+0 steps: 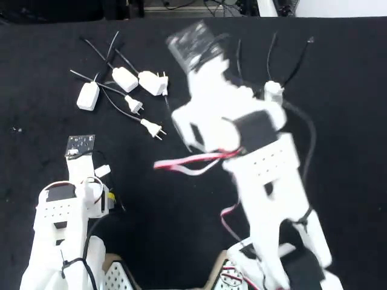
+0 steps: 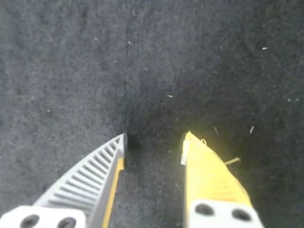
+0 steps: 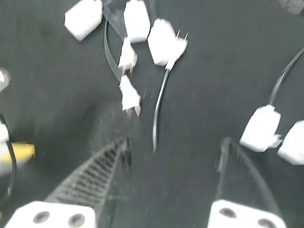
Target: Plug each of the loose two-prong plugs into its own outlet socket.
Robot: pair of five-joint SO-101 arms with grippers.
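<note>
Right hand (image 3: 175,145) agape (empty)

Tool (image 3: 175,141), fingers apart, near white plugs (image 3: 129,96) on dark table (image 3: 218,61).

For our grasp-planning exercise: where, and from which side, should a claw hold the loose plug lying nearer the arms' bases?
Probably by the white body of the plug, pinched across its width from above: it lies flat on the table, sides exposed, and the prongs stay free for plugging in.
</note>
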